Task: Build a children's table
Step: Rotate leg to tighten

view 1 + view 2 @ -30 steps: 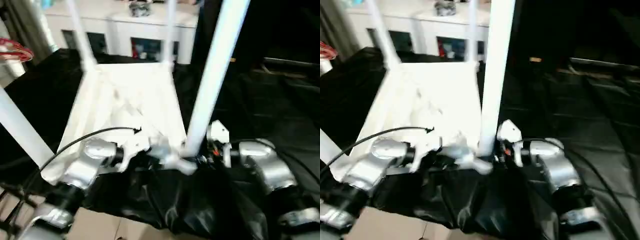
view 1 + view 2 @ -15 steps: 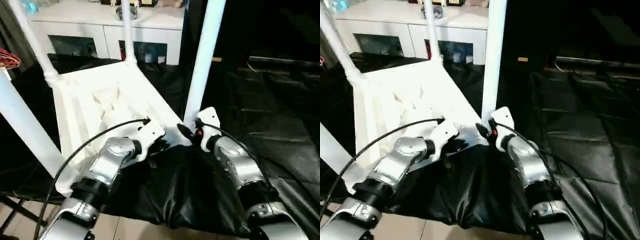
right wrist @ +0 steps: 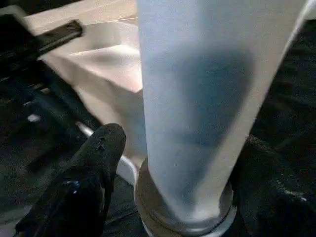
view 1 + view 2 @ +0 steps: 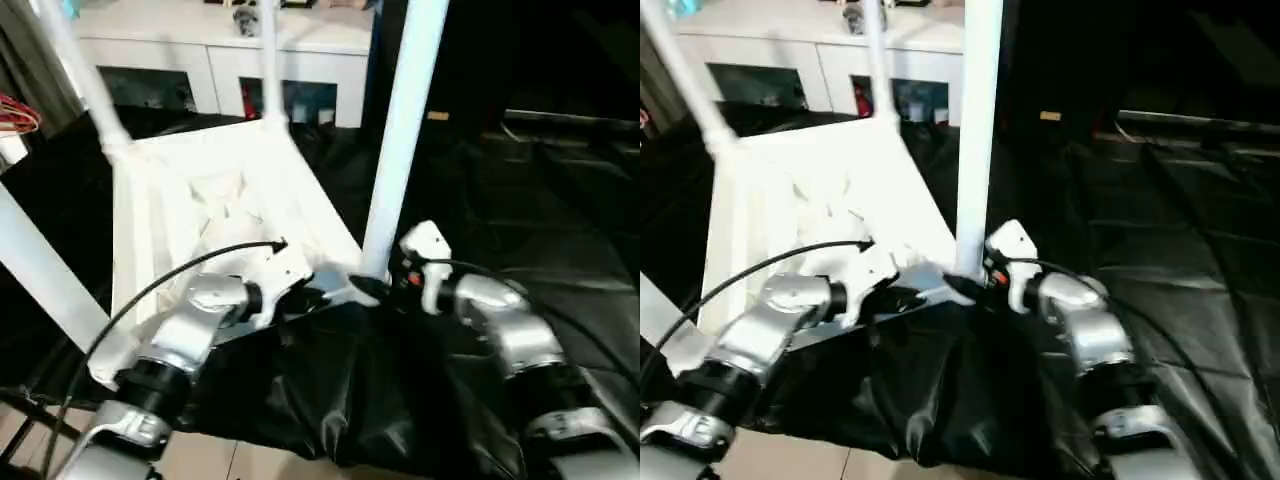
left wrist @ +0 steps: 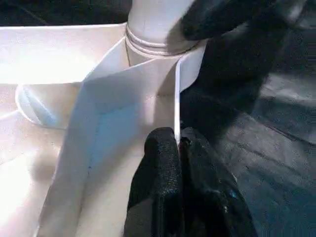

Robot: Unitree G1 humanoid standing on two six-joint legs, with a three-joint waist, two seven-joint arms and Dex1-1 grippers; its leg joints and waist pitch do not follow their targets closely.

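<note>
On the black-draped table [image 4: 560, 210] the tabletop [image 4: 215, 205] lies upside down, ribbed underside up, with four legs standing from its corner sockets. My left gripper [image 5: 178, 148] is pinched together on the thin side wall of the tabletop near the closest corner, steadying it. My right gripper [image 3: 173, 163] sits with its fingers [image 3: 94, 168] spread either side of the near right leg [image 4: 400, 130], just above the socket collar [image 3: 185, 224]; I cannot tell whether they touch the tube.

To finish this step well, I judge I should keep the rim pinned and check that the leg sits fully and squarely down in its socket before backing off.

Behind, the white cabinet [image 4: 230, 50] holds indistinct items behind its glass doors.
</note>
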